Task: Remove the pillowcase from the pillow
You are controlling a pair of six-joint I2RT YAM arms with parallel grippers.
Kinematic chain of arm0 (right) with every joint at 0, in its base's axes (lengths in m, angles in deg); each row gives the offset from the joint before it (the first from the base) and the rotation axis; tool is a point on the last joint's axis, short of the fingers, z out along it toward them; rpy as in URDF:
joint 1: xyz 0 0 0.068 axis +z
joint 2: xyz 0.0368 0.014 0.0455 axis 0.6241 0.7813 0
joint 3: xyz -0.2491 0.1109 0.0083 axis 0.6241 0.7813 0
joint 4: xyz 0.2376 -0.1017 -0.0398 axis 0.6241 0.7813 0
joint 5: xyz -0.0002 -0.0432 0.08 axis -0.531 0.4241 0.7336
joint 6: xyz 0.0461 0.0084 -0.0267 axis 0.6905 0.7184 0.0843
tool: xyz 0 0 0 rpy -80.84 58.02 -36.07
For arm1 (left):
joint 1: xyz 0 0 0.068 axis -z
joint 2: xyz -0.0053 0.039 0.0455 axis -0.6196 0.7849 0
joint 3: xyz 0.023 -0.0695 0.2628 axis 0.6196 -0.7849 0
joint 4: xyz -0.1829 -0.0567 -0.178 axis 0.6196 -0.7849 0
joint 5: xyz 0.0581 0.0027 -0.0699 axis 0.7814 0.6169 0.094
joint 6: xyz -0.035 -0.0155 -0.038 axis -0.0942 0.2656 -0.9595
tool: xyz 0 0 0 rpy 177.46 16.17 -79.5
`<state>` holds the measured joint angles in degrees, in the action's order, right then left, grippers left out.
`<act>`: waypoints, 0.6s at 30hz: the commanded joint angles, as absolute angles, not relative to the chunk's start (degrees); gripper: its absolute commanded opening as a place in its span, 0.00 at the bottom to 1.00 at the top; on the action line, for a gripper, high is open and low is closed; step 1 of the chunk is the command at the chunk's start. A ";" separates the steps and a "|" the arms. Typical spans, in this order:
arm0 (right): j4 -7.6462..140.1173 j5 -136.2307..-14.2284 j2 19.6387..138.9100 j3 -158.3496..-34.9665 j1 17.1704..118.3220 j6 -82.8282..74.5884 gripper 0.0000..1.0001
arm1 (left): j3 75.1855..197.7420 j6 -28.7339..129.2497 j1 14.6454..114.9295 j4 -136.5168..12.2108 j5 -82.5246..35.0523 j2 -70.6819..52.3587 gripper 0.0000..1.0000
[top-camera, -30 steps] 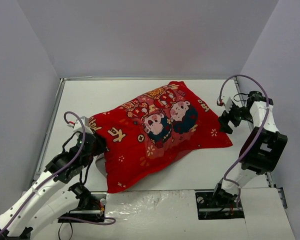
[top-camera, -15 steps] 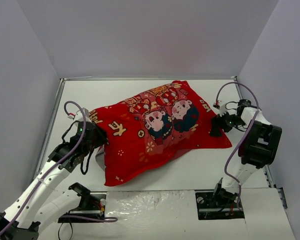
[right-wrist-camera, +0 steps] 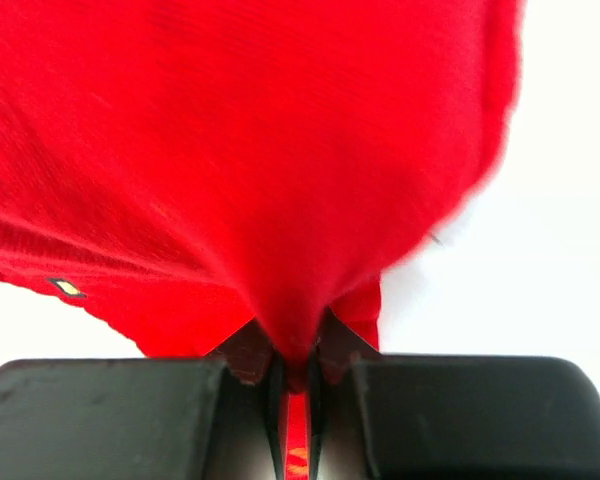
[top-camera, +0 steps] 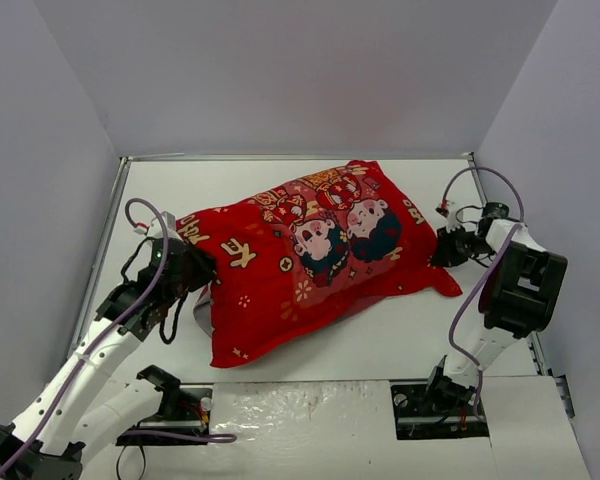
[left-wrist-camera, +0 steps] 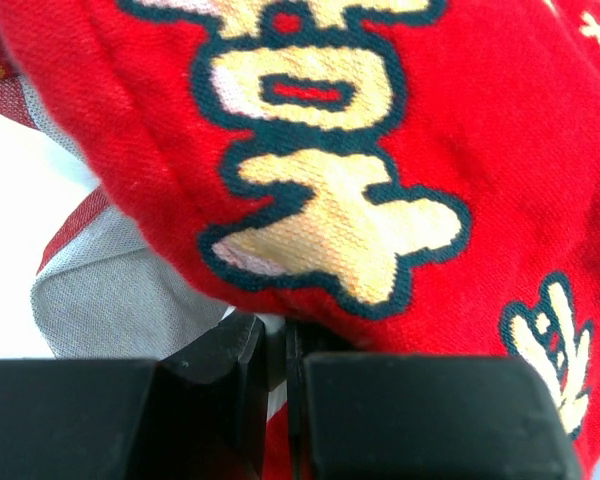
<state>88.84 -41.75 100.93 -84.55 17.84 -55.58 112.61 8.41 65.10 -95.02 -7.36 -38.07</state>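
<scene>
The red pillowcase point(top-camera: 310, 260) with its two cartoon children lies plump across the middle of the table. At its left, open end a bit of its pale grey inside shows. My left gripper point(top-camera: 190, 272) sits at that end, shut. In the left wrist view the pillowcase's pale inside shows under its red front, and white cloth shows between the closed tips of the left gripper point(left-wrist-camera: 277, 335). My right gripper point(top-camera: 448, 247) is at the right corner. It is shut on a pinch of the red pillowcase point(right-wrist-camera: 230, 150), as the right wrist view of the gripper point(right-wrist-camera: 295, 365) shows.
The white table point(top-camera: 400, 330) is fenced by grey walls at the back and both sides, with a raised rim point(top-camera: 105, 240) on the left. A crinkled shiny plate point(top-camera: 310, 405) lies between the arm bases. Purple cables loop off both arms.
My right gripper moved in to the pillowcase's right corner and closed on it. The pillowcase shifted slightly right and back. The left gripper stayed shut and rose a little.
</scene>
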 commanded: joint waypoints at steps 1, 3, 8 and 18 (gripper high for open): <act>89.55 -39.81 98.75 -87.02 14.28 -53.83 0.00 | 117.20 6.82 62.99 -90.71 -9.14 -38.51 0.02; 89.46 -39.19 97.87 -87.99 12.52 -53.65 0.00 | 118.61 7.17 61.94 -92.11 -10.55 -38.34 0.02; 88.76 -39.54 97.77 -91.16 5.06 -53.56 0.00 | 122.29 9.62 56.06 -96.33 -13.36 -38.25 0.02; 81.29 -46.12 94.71 -86.42 0.12 -52.07 0.00 | 125.11 12.18 43.66 -98.01 -23.91 -37.81 0.02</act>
<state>87.97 -39.12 98.68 -87.04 2.41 -52.45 119.45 10.00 47.52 -99.74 -25.15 -36.82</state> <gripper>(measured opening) 0.019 0.062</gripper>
